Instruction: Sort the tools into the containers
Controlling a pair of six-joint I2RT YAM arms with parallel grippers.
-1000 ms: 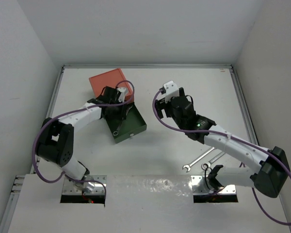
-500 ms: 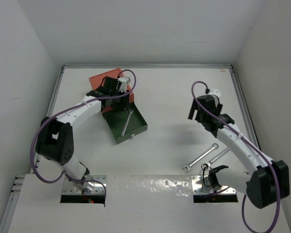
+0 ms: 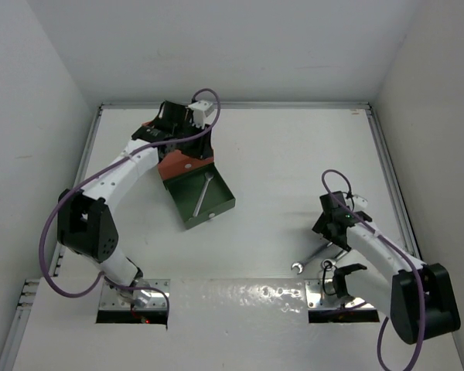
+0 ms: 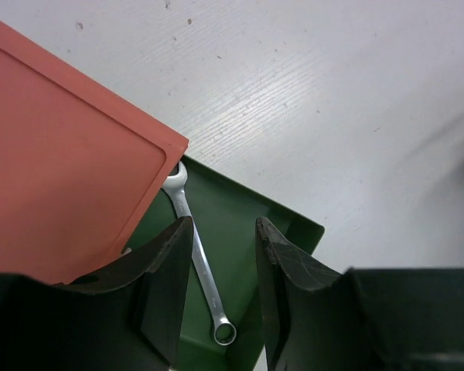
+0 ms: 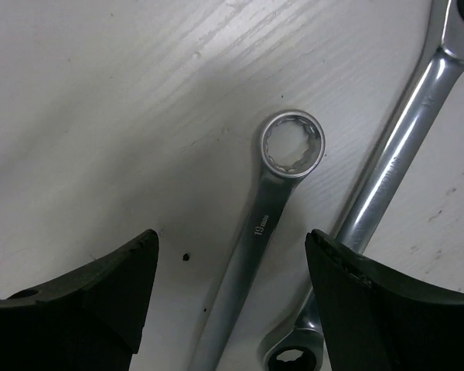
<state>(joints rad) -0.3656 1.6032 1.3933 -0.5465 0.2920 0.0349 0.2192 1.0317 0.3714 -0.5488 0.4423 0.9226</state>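
Note:
The dark green drawer [image 3: 216, 202] lies pulled out with one silver wrench [image 3: 203, 195] in it. The orange-red drawer [image 3: 178, 165] overlaps its far end, mostly hidden by my left arm. My left gripper [image 3: 189, 151] hovers open above where the two meet. In the left wrist view the left gripper [image 4: 223, 224] holds nothing, and the wrench [image 4: 197, 259] lies on the green drawer [image 4: 243, 224] beside the orange-red drawer [image 4: 54, 178]. My right gripper [image 3: 329, 233] is low over two wrenches [image 3: 311, 256] on the table. In the right wrist view the right gripper [image 5: 232, 236] stands open astride one wrench [image 5: 272, 205], apart from it.
A second, thicker wrench [image 5: 394, 151] lies just right of the straddled one, its ring end [image 3: 327, 265] near the right arm's base. White walls enclose the table on three sides. Purple cables loop off both arms.
The left gripper opened, left the wrench in the green drawer and drew back toward the orange-red drawer. The right arm swung from mid-table down to the wrenches at the near right.

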